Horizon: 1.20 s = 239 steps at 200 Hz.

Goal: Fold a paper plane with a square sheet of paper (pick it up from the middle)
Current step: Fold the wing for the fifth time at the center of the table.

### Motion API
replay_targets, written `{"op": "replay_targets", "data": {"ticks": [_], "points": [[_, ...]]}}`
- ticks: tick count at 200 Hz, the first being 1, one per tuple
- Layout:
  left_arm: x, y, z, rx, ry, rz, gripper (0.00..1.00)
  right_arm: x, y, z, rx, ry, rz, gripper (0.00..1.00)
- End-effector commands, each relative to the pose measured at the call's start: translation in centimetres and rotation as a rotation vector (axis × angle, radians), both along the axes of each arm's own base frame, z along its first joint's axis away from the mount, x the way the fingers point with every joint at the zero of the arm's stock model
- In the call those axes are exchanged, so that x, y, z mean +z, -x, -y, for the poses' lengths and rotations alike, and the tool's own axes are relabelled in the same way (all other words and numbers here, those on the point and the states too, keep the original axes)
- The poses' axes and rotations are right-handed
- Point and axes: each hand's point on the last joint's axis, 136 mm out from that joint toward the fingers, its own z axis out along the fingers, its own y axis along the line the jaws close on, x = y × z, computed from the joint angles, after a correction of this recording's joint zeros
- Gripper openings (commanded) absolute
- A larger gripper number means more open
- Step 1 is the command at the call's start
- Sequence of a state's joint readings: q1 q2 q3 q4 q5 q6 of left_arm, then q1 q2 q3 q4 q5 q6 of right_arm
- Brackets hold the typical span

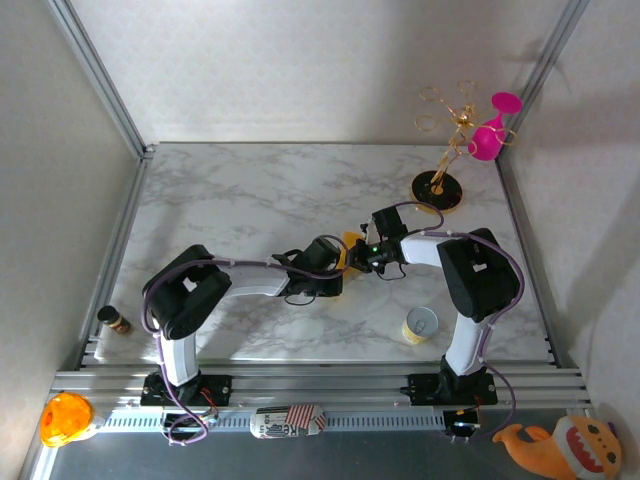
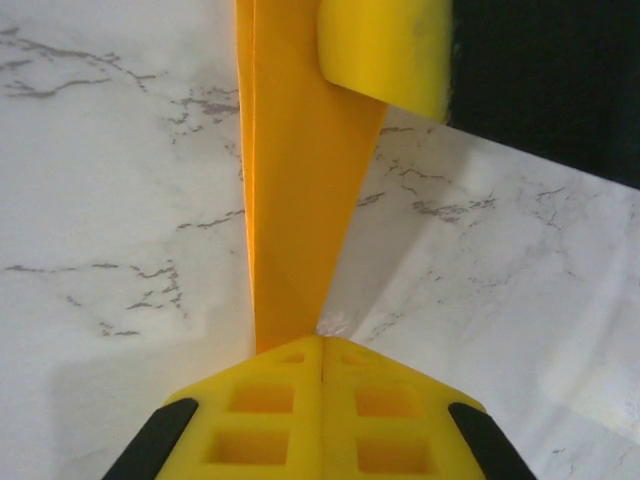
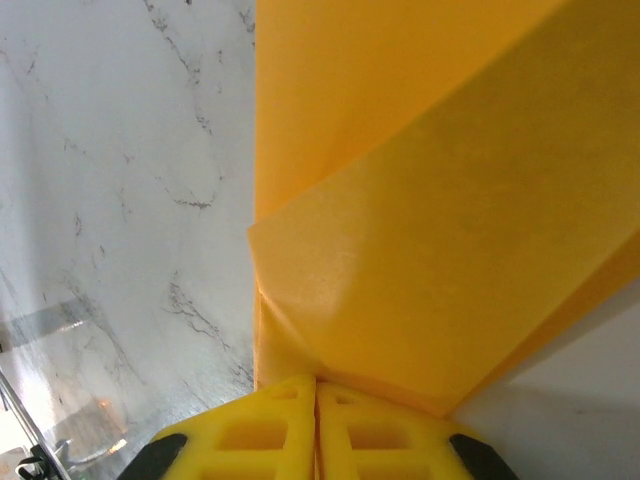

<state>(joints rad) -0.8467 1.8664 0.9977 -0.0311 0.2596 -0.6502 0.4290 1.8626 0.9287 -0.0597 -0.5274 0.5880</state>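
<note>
The yellow-orange sheet of paper (image 1: 350, 240) is folded and held above the marble table (image 1: 250, 200) near its middle, between both grippers. My left gripper (image 1: 334, 264) is shut on one end of it. In the left wrist view the paper (image 2: 300, 200) runs as a narrow tapering strip away from the closed tips (image 2: 322, 340), and the other arm's yellow finger (image 2: 385, 50) pinches its far end. My right gripper (image 1: 364, 254) is shut on the other end. In the right wrist view layered folds of the paper (image 3: 420, 250) rise from the closed tips (image 3: 316, 381).
A gold stand on a black base (image 1: 438, 190) carrying a pink glass (image 1: 488, 138) stands at the back right. A small can (image 1: 420, 325) sits near the right arm's base, and a brown bottle (image 1: 113, 320) at the left edge. An orange toy (image 1: 65, 418) and a plush (image 1: 570, 445) lie off the table.
</note>
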Motion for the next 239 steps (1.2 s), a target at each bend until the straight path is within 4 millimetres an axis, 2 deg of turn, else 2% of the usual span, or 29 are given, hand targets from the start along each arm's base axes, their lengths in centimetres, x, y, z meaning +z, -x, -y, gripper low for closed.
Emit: {"op": "replay_targets", "data": {"ticks": [1, 48, 76, 97, 122, 140, 162, 189, 214, 239], "points": [[-5.0, 8.0, -4.6, -0.090, -0.221, -0.255, 0.00, -7.0, 3.0, 4.4, -0.072, 0.248, -0.153, 0.10], [-5.2, 9.3, -5.4, -0.078, -0.231, -0.279, 0.00, -6.9, 2.8, 4.3, -0.072, 0.247, -0.152, 0.10], [-4.4, 9.2, -5.2, -0.071, -0.206, -0.267, 0.00, -6.9, 2.7, 4.3, -0.071, 0.246, -0.150, 0.10], [-1.8, 7.1, -3.6, -0.063, -0.148, -0.196, 0.00, -6.7, 2.7, 4.2, -0.067, 0.241, -0.146, 0.10], [2.8, 2.9, -1.7, -0.002, -0.021, -0.081, 0.00, -6.4, 2.6, 3.9, -0.057, 0.223, -0.138, 0.10], [4.4, 0.3, -1.1, 0.042, 0.026, -0.023, 0.00, -6.2, 2.6, 3.5, -0.050, 0.203, -0.134, 0.10], [4.4, -2.0, -0.5, 0.086, 0.039, 0.001, 0.00, -6.0, 2.6, 3.4, -0.046, 0.193, -0.131, 0.10], [3.8, -3.8, -0.1, 0.128, 0.046, 0.017, 0.00, -5.9, 2.7, 3.2, -0.044, 0.181, -0.131, 0.10], [2.9, -4.7, 0.5, 0.138, 0.046, 0.016, 0.00, -5.7, 2.7, 3.0, -0.038, 0.172, -0.130, 0.10], [1.5, -4.8, -0.1, 0.148, 0.003, 0.004, 0.00, -5.4, 2.7, 2.8, -0.030, 0.156, -0.127, 0.10]]}}
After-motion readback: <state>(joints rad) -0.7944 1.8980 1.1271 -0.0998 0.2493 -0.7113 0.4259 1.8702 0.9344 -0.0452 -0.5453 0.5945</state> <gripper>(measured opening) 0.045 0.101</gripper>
